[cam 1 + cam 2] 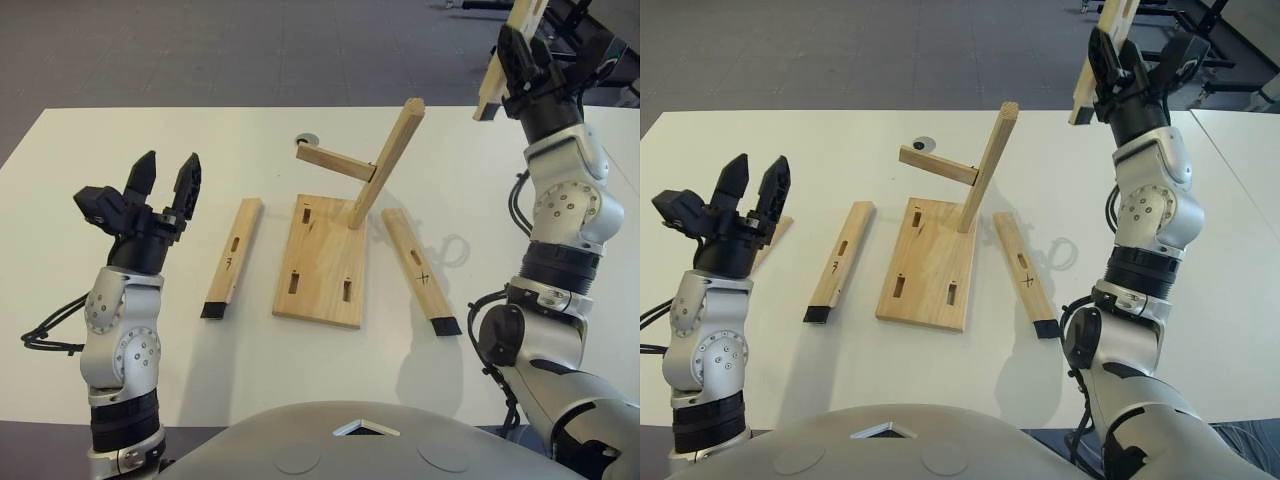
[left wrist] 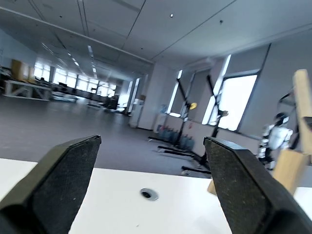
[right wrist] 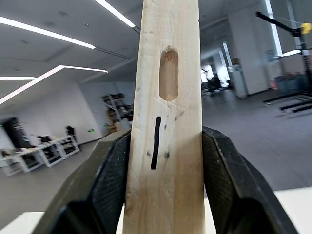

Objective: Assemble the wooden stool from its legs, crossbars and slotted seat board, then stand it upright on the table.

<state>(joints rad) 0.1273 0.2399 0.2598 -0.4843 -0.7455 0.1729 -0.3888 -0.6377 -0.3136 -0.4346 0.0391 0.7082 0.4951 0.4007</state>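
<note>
The slotted seat board [image 1: 320,262] lies flat mid-table. One leg [image 1: 385,165] stands tilted in its far right slot, with a crossbar [image 1: 335,163] sticking out to the left from it. Two more legs lie flat, one to the left [image 1: 233,255] and one to the right [image 1: 420,268] of the board. My right gripper [image 1: 522,50] is raised high at the far right, shut on a fourth leg [image 3: 168,122] held upright. My left gripper [image 1: 168,178] hangs open and empty above the table's left side. A further wooden piece [image 1: 775,232] peeks out beside it.
The white table [image 1: 120,140] has a round cable hole [image 1: 307,139] just behind the crossbar. A thin cable loop's shadow lies right of the right-hand leg. Dark floor lies beyond the table's far edge.
</note>
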